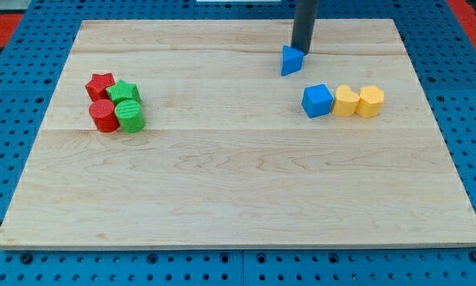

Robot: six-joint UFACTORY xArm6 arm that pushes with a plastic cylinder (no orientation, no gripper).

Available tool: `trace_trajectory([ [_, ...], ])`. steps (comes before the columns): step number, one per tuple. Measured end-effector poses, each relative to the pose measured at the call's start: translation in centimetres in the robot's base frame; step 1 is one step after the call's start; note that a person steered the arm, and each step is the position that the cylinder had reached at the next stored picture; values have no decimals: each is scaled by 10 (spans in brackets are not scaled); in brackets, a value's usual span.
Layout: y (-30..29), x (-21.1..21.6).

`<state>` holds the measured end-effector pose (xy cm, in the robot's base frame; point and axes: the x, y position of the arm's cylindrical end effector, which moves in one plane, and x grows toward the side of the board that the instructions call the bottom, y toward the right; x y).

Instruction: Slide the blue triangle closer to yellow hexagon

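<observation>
The blue triangle [291, 61] lies near the top of the wooden board, right of centre. My tip [302, 53] stands right behind it, touching its upper right side. The yellow hexagon [371, 102] is the rightmost block of a row further down and to the right. A second yellow block [346, 102] sits against the hexagon's left side, and a blue cube [317, 101] sits left of that one. The triangle is apart from this row, above the blue cube.
A tight cluster sits at the view's left: a red star [100, 84], a green star [125, 92], a red cylinder [104, 115] and a green cylinder [130, 116]. The wooden board [238, 183] lies on a blue pegboard [7, 119].
</observation>
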<state>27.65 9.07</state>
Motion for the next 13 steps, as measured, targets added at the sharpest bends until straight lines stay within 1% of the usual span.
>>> trace_trajectory([
  [2, -54, 5],
  [3, -54, 17],
  [4, -43, 27],
  [5, 5, 34],
  [6, 32, 36],
  [7, 42, 25],
  [8, -20, 8],
  [9, -49, 30],
  [10, -32, 62],
  [11, 18, 73],
  [12, 36, 54],
  [13, 36, 29],
])
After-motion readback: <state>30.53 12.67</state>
